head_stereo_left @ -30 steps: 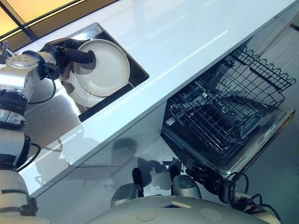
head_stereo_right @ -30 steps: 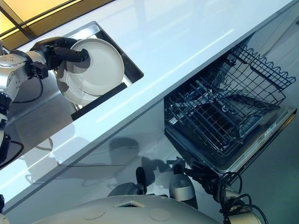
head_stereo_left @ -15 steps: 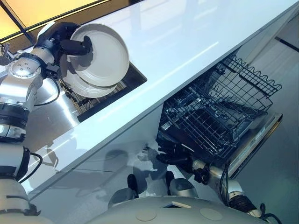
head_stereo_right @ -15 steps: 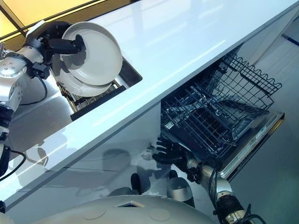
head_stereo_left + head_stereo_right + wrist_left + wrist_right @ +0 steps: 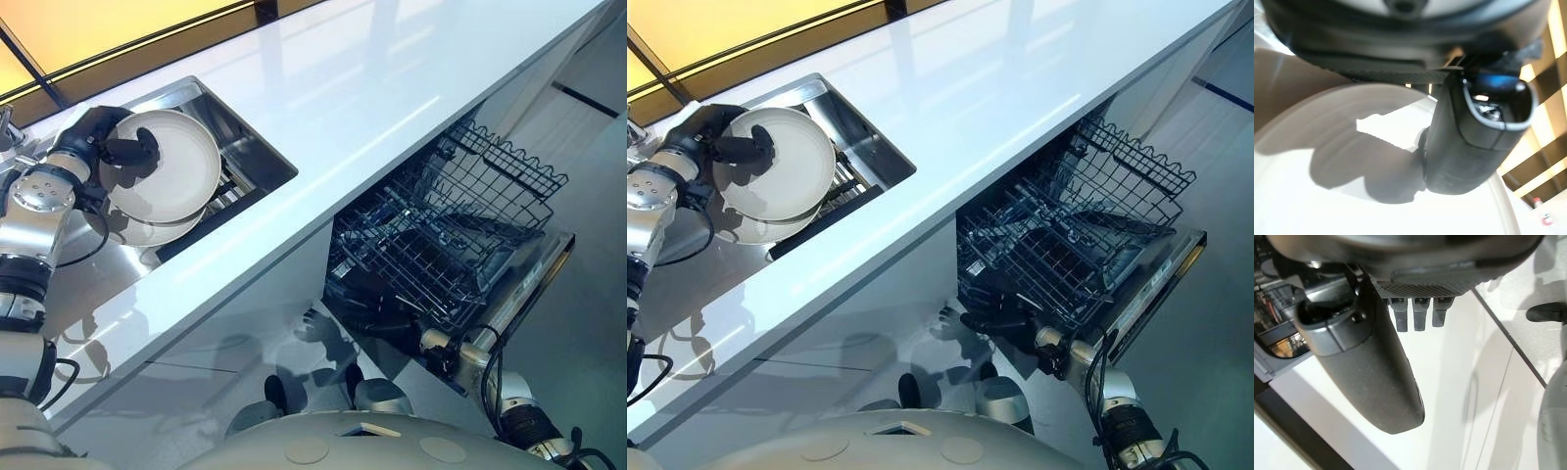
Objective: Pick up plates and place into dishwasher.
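Left eye view: the left hand (image 5: 98, 135) holds a white plate (image 5: 167, 164) at its rim, tilted, over the left part of the steel sink (image 5: 250, 132). The dark thumb lies across the face of the plate and the fingers go behind it, so the hand is clamped on the plate. In the left wrist view the thumb (image 5: 1474, 142) presses on the pale plate surface. Under this plate a second white plate (image 5: 147, 233) is held in the same hand, partly covered by the first one, and a slatted insert (image 5: 230, 188) shows beside them. The white countertop (image 5: 382, 88) runs across the view.

Below the countertop the dishwasher door (image 5: 534, 279) hangs open, and the black wire rack (image 5: 460, 220) is pulled out over it. The right hand (image 5: 997, 319) is just under the front corner of the rack, near the white cabinet front. Its fingers are loose and apart and hold nothing.

On the front of the rack there is a small white label (image 5: 972, 266). Its print is too small to read.
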Robot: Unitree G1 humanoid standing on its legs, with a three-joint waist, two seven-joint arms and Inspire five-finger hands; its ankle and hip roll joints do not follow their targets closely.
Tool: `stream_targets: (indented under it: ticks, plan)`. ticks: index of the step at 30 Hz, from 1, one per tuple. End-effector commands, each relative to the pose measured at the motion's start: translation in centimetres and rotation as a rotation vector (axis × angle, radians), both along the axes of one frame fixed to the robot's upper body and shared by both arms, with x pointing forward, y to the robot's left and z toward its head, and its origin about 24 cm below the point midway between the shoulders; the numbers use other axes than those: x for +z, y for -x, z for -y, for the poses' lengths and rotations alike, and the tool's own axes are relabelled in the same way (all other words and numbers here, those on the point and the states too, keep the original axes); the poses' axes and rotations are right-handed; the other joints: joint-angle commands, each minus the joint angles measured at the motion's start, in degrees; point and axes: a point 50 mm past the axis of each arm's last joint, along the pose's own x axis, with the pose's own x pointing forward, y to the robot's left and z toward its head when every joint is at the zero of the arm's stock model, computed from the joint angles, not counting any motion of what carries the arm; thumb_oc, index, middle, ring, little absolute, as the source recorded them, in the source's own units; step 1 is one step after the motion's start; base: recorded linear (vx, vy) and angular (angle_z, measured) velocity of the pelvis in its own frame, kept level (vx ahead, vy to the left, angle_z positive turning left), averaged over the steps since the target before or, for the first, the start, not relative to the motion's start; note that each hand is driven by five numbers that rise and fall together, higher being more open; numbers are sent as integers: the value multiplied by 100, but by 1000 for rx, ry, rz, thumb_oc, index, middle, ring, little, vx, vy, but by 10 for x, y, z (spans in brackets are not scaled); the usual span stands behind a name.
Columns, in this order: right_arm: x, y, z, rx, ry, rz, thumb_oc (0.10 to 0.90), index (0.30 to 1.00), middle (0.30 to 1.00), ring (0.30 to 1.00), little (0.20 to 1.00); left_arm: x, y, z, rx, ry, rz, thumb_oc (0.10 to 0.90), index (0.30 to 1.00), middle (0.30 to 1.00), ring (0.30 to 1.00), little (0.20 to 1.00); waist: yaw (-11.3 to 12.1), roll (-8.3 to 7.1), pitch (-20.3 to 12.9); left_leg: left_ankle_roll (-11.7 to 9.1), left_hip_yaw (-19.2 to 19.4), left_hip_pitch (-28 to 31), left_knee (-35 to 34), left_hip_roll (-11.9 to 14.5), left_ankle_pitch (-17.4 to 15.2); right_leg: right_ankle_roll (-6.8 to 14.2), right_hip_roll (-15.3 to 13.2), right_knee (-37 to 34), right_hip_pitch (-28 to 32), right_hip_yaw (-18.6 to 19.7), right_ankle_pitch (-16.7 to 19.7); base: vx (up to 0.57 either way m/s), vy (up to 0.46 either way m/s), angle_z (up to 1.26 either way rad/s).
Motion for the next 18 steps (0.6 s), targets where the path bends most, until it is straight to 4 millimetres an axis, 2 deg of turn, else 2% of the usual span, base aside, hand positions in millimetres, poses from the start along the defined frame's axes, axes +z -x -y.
stream_targets:
  ticks: [1,10,18]
  plan:
    - [21,-17,-3,14,-57,123,800,900,900,900,900,52,-6,-10,44,-45,173,100,300,300,300,200,-66,312,-378,290,389,114,29,-395,-721,214,454,231,-352,-39,-162,0,0,0]
    - [8,-4,-7,22,-56,80,800,900,900,900,900,43,-14,-3,48,-62,159,100,300,300,300,200,-177,265,-343,325,511,113,29,-410,-737,266,425,330,-430,-34,-157,31,10,-4]
    - [-2,10,-12,30,-68,20,800,900,900,900,900,51,-20,3,92,-154,235,100,300,300,300,200,-259,202,-291,349,583,108,29,-421,-750,333,402,363,-510,2,-101,72,2,-4]
